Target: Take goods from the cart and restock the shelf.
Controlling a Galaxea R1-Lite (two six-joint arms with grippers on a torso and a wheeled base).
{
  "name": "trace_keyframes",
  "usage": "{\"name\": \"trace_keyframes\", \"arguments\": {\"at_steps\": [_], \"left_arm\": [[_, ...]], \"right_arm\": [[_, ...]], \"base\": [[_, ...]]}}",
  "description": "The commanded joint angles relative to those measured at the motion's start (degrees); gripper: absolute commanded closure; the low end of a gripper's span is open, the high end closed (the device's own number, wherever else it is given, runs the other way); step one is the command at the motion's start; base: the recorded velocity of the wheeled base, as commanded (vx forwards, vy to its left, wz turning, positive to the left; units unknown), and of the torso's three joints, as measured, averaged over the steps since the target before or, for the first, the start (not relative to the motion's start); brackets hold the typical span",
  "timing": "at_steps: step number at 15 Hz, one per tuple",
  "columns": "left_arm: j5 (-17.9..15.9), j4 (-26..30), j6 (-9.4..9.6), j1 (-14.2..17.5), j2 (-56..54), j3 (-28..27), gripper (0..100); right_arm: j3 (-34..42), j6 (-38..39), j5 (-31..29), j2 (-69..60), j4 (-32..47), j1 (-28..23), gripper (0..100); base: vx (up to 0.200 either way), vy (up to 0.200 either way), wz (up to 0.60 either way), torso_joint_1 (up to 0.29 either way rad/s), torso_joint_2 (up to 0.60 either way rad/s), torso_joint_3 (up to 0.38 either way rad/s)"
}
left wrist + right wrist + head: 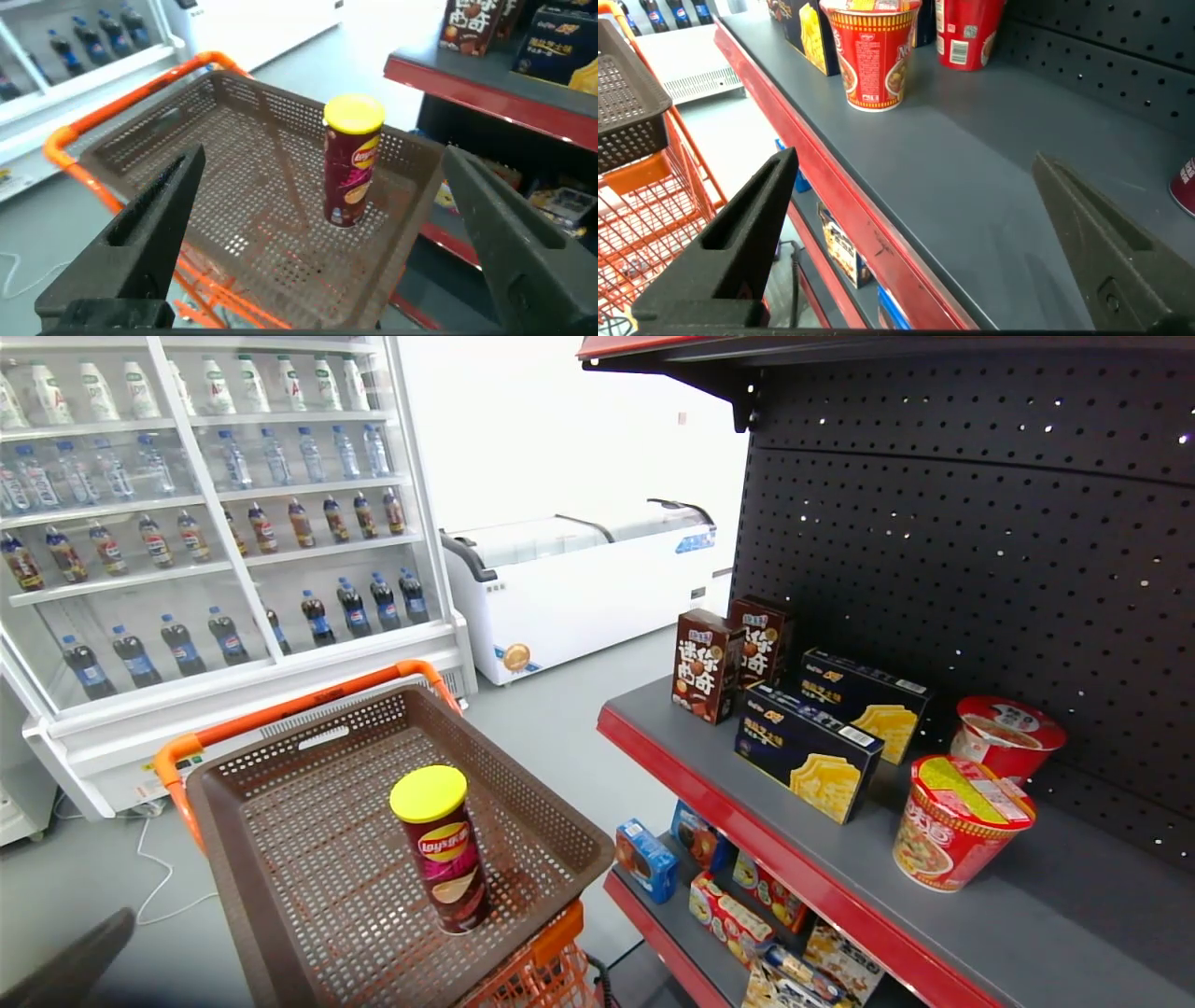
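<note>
Currently at pick-up stage: yellow-lidded chip can (pixel 441 847) upright in cart basket (pixel 280 747); left hand (pixel 320 154) open facing it, right hand (pixel 915 161) open by shelf (pixel 1027 915); next move likely closing on the can.

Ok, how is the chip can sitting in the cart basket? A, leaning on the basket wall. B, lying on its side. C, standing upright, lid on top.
C: the chip can stands upright on the floor of the brown basket, yellow lid on top, clear of its walls.
</note>
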Motion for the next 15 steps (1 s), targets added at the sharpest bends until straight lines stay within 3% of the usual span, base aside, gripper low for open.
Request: {"name": "trace_keyframes", "arguments": {"at_steps": [1,2,4,6,12,15], "left_arm": [[-1.9,-7.0,-0.60,-0.8,11.9,5.0,0],[-2.4,-10.0,-1.12,-1.6,15.9,7.3,0],[-2.5,-10.7,-3.85,-2.0,20.8,7.8,0],[-2.5,-14.8,-4.73,-2.0,27.0,7.6,0],[-2.6,-39.5,-4.81,-2.0,50.5,7.0,0],[-5.4,-47.2,-4.81,-2.0,59.4,6.5,0]], "right_arm": [[0.0,0.0,0.0,0.0,0.0,0.0,0],[0.0,0.0,0.0,0.0,0.0,0.0,0],[0.0,0.0,0.0,0.0,0.0,0.0,0],[0.0,0.0,0.0,0.0,-0.1,0.0,0],[0.0,0.0,0.0,0.0,0.0,0.0,0],[0.0,0.0,0.0,0.0,0.0,0.0,0]], "base": [[0.000,0.000,0.00,0.000,0.00,0.000],[0.000,0.000,0.00,0.000,0.00,0.000],[0.000,0.000,0.00,0.000,0.00,0.000],[0.000,0.000,0.00,0.000,0.00,0.000],[0.000,0.000,0.00,0.000,0.00,0.000],[0.000,0.000,0.00,0.000,0.00,0.000]]}}
